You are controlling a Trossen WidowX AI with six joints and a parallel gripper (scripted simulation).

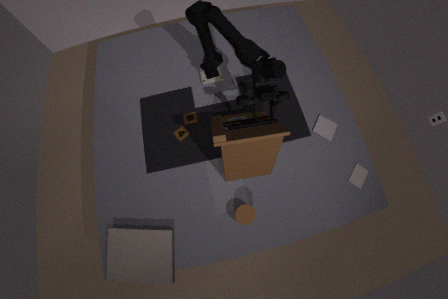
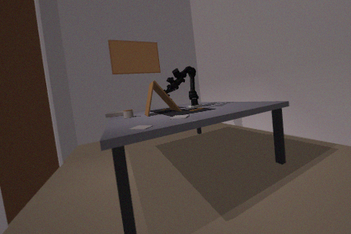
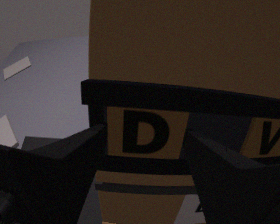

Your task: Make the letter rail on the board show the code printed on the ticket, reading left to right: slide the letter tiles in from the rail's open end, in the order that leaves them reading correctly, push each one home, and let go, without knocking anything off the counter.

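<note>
1. Black all over, gripped the tan square-edged letter tile marked D (image 3: 146,132) with the black two-fingered gripper (image 1: 263,113) (image 2: 166,92) (image 3: 145,131); stood partly open, spread to the tile's width, one finger at each side edge.
2. Lay between the lips of the black letter rail (image 1: 250,124) (image 3: 176,92), just inside the end at the left of the wrist view; showed a gap before the tan tile marked V (image 3: 268,137), farther along.
3. Seemed midway through the slide; called, by judgement, for a level push along the rail towards V, then a clean release.
4. Risked cocking D and jamming against a lip if pushed off-line; risked dragging D back out if the fingers opened unevenly or withdrew sideways.
5. Risked shoving the leaning tan wooden board (image 1: 252,160) (image 2: 166,98) (image 3: 186,40) if pressed too hard into its face; could then have upset the short cylinder with an orange-tan top (image 1: 245,214) (image 2: 128,114) behind.
6. Lay directly between the fingertips, facing the wrist camera; left two loose tan tiles (image 1: 190,118) (image 1: 181,133) close together, on the dark mat (image 1: 162,155); could not read the ticket's code, so could not confirm the order.
</note>
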